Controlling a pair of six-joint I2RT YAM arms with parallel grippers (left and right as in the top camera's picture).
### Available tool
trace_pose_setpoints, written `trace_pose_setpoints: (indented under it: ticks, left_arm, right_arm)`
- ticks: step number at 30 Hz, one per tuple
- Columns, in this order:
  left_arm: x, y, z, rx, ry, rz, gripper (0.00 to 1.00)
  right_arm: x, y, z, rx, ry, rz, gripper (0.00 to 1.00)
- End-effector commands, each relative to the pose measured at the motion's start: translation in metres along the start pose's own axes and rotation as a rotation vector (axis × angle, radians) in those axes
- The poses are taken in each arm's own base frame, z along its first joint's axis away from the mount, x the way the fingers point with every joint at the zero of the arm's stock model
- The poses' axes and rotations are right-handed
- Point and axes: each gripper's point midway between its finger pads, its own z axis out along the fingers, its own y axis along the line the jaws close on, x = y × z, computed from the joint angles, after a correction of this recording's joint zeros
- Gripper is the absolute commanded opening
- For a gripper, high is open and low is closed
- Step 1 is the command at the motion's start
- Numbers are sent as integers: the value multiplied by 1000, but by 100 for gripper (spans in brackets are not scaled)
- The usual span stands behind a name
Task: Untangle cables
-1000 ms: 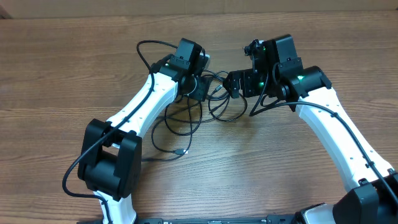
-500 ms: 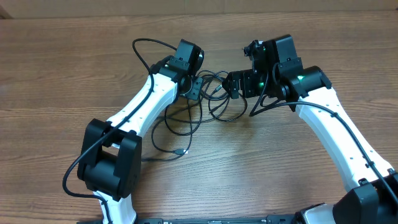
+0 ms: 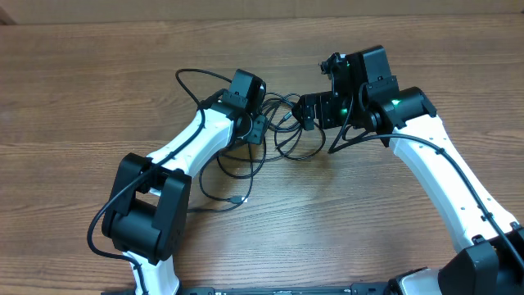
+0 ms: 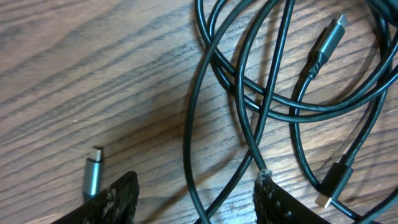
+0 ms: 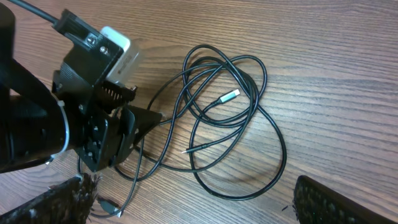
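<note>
Wood-grain table (image 3: 82,82) carries the job as I work two arms from afar, left arm (image 3: 188,143) and right arm (image 3: 434,164), both bent inward over one tangle. There are two pincers. The left pincer (image 4: 196,183) stands partly spread and grips nothing, with two strands crossing between its fingers. The right pincer (image 5: 189,193) is spread wide and empty. The cables (image 5: 224,112) lie looped on the wood just ahead of both pincers, between them. Three plug ends (image 4: 326,40) show near the left pincer, so I judge at least two cables; the overlap hides the true count. Best, I think, to pinch one of those strands alone and draw it gently away from the right pincer, watching for snagged loops.
</note>
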Motion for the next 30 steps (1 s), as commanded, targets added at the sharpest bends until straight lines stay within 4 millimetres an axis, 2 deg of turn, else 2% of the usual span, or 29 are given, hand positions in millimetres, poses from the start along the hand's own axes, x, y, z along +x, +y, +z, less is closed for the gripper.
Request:
trace_pose_setpoints:
  ticks: [1,4,5,6,7,8,22,26,30]
  left_arm:
    - [12,-5,11,33,26,-14,60]
    - [16,-7,16,50,22,-36,60]
    - [17,-7,17,52,19,-44,58]
    - [17,-8,18,56,15,-49,51]
    - [17,-8,18,58,13,-55,35]
    - [16,-8,18,59,10,-61,4]
    - [12,-8,13,56,17,-76,4]
    - [-6,-6,-6,35,18,-75,4]
    - [-34,5,-34,-32,-9,-83,4]
  right_arm:
    - [1,0,1,-7,3,2,100]
    - [1,0,1,-7,3,2,100]
    - [1,0,1,-7,3,2,100]
    - [1,0,1,-7,2,1,100]
    - [1,0,1,-7,2,1,100]
    - [1,0,1,-7,0,1,100]
    - [1,0,1,-7,1,-21,100]
    - [1,-1,1,-3,-1,-26,100]
    - [1,-1,1,-3,3,-24,100]
